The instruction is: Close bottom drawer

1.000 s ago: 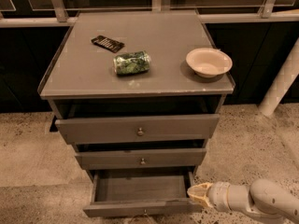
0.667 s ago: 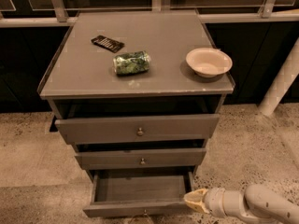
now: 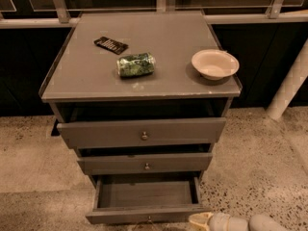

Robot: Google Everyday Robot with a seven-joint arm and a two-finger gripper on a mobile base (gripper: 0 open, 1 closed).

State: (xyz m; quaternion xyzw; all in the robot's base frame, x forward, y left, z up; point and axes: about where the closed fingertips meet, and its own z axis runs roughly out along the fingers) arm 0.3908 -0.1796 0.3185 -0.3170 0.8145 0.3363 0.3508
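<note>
The bottom drawer [image 3: 144, 214] of the grey cabinet stands pulled far out, its inside bare. Its shallow front is at the bottom edge of the camera view, with the brass knob [image 3: 149, 220] just showing. My gripper [image 3: 198, 220] is a pale tip on a white arm at the bottom right. It sits low, right at the right end of the drawer front, close to it or touching it. The top drawer [image 3: 142, 133] and the middle drawer [image 3: 146, 163] are each out a little.
On the cabinet top [image 3: 86, 81] lie a dark flat packet [image 3: 110, 44], a green can [image 3: 135, 64] on its side and a white bowl [image 3: 215, 64]. A white pole [image 3: 288, 88] leans at the right. Speckled floor [image 3: 255, 162] surrounds the cabinet.
My gripper and arm have dropped lower and moved left, from beside the drawer's right side to the right end of its front. The drawer has not visibly moved.
</note>
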